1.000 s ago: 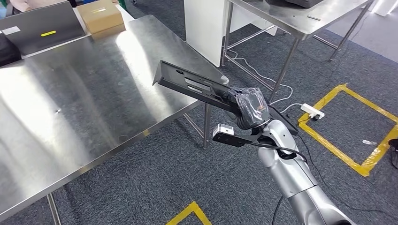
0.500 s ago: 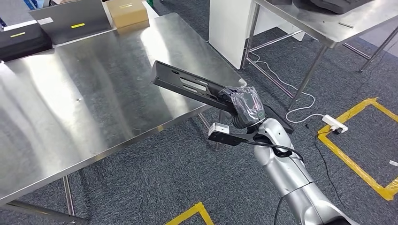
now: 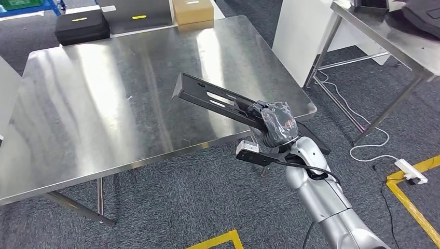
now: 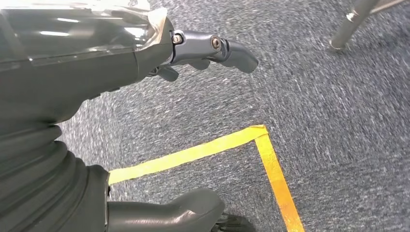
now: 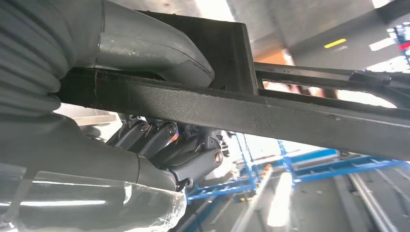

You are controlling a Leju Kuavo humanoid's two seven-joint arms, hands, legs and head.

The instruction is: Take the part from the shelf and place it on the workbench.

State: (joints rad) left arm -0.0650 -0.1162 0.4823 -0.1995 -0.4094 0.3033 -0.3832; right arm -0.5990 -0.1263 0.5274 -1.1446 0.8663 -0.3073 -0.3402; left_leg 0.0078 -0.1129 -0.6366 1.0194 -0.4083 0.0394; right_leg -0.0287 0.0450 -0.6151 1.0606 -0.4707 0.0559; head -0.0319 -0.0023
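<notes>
My left robot hand [image 4: 203, 53] hangs over grey carpet [image 4: 338, 121] and yellow floor tape [image 4: 270, 159], fingers open, holding nothing. The steel bench [image 3: 104, 104] lies bare across its broad middle; a black case [image 3: 82, 27] and a cardboard box [image 3: 193, 10] sit along its far edge. My right robot hand [image 3: 277, 122] grasps the black part [image 3: 212, 98], held above the bench's near right corner, its far end over the top. A second table [image 3: 384, 46] stands right of the bench.
</notes>
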